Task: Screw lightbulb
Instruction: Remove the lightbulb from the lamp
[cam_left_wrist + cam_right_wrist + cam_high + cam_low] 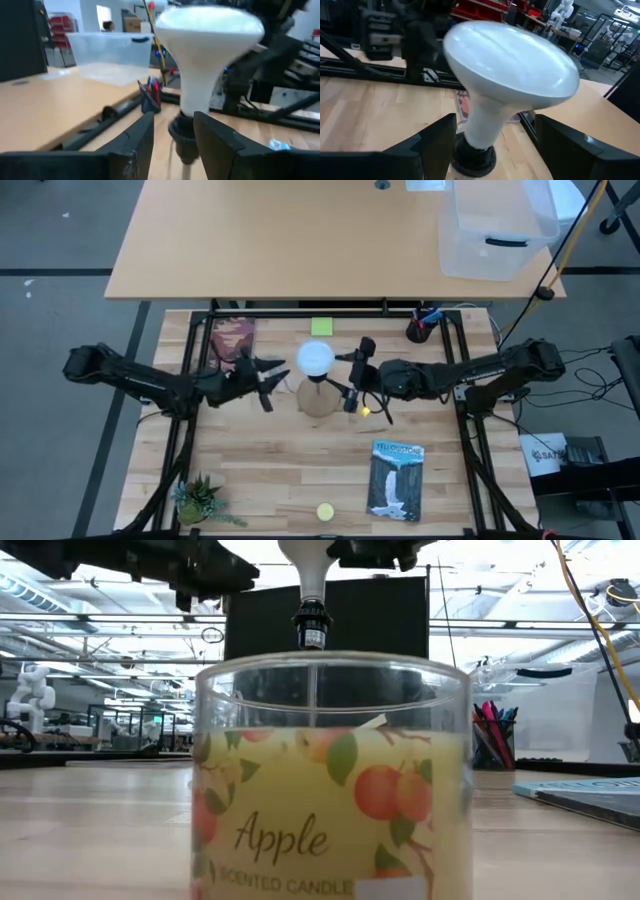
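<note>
Both arms reach in high across the bench (260, 480) from either side, meeting at the lightbulb (315, 358), which sits upright with its neck in the black socket (472, 155) of the wooden base (318, 398). The left gripper (172, 140) has its fingers partly open short of the socket, not touching it. The right gripper (492, 145) has its fingers spread wide either side of the neck, not gripping.

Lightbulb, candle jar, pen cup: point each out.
lightbulb (510, 65): right wrist view, on the white dome.
candle jar (330, 810): low view, on the printed label.
pen cup (419, 331): high view, on the dark cup's rim.
</note>
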Motion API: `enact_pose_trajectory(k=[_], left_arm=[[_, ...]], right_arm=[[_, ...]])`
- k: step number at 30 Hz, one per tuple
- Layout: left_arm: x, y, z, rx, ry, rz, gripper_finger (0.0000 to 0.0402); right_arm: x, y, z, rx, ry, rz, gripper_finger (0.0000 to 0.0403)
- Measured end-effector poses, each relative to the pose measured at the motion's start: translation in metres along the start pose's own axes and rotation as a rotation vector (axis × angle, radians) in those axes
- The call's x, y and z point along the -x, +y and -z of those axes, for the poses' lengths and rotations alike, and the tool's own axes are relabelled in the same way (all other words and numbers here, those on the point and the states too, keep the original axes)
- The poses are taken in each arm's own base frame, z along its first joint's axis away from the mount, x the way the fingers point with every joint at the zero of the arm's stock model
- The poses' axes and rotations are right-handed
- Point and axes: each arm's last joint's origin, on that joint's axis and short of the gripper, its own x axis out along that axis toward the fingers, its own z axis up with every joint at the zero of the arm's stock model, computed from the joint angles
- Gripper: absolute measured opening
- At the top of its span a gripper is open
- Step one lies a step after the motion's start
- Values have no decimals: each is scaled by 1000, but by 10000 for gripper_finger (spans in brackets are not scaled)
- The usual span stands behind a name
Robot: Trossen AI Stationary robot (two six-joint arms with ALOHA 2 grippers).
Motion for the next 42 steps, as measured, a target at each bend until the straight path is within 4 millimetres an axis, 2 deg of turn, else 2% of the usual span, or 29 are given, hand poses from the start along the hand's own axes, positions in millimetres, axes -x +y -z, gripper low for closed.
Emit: enact_pose_trajectory(k=[5, 9, 17, 23, 28, 42], left_arm=[[-2, 4, -11, -11, -61, -11, 142], [-6, 5, -23, -5, -88, 20, 142], [-11, 10, -33, -20, -112, 7, 142], [-16, 13, -41, -39, -72, 14, 142], [-17, 12, -41, -35, -49, 32, 142], [-20, 8, -37, -11, -40, 105, 142]], right_arm=[[7, 12, -3, -4, -5, -19, 259], [11, 23, -2, 23, 14, 45, 230], [17, 38, -2, 9, 16, 172, 112], [5, 49, 1, 4, -27, 211, 12], [4, 49, 2, -10, -19, 301, 5], [2, 43, -4, 1, -62, 335, 1]])
